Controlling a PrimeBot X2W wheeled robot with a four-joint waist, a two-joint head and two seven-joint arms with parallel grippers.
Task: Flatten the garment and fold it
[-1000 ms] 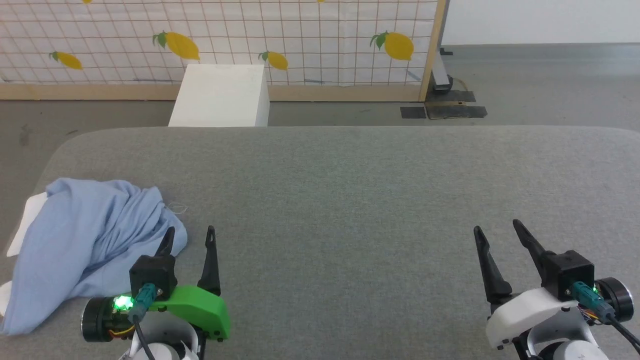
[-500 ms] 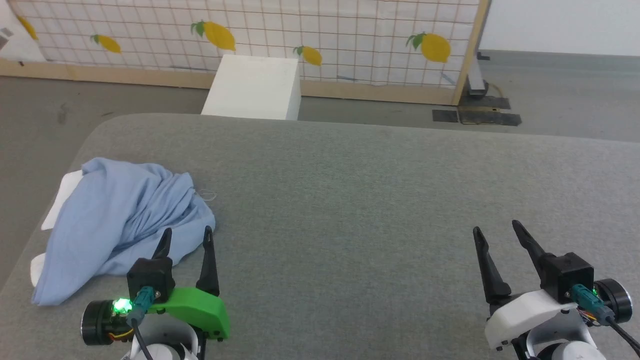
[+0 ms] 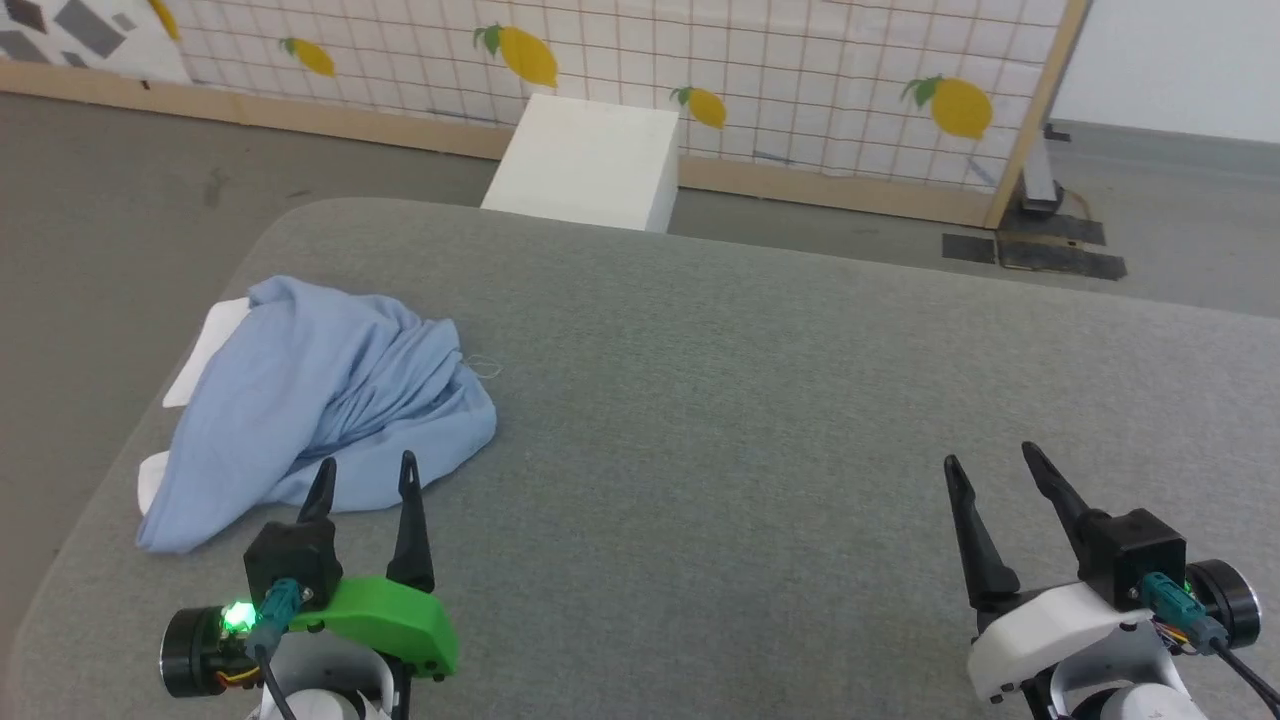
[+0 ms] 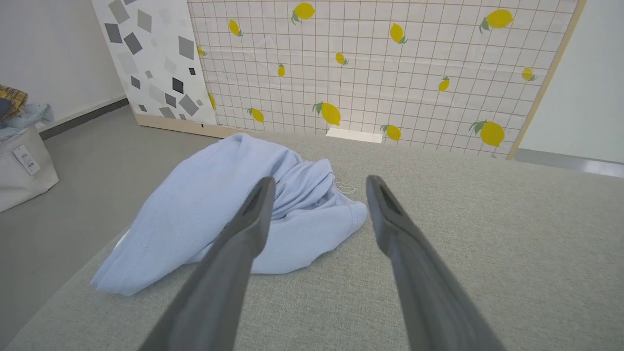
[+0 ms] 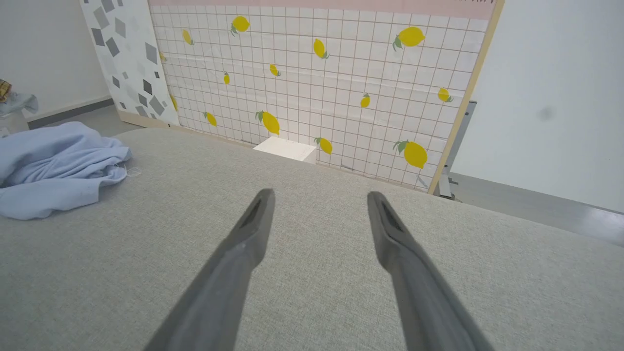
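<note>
Left hand (image 3: pixel 366 460), wide and empty, hovers just beside the garment (image 3: pixel 320 390) bunched near the tabletop (image 3: pixel 750 400) edge; a one-sided tug could drag it off, with the right hand (image 3: pixel 988 454) equally wide but well apart

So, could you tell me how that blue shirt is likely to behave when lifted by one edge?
The garment lies in soft bunched folds, so it will probably hang limp rather than keep shape. Pushed, it would likely wrinkle on the textured grey surface instead of sliding. Thin cloth, probably light.

Bkgd: grey fabric tabletop (image 3: pixel 760 400); lemon-print grid screen (image 3: pixel 800 70) w/ wood frame; white box (image 3: pixel 585 160); grey floor (image 3: pixel 100 200).
</note>
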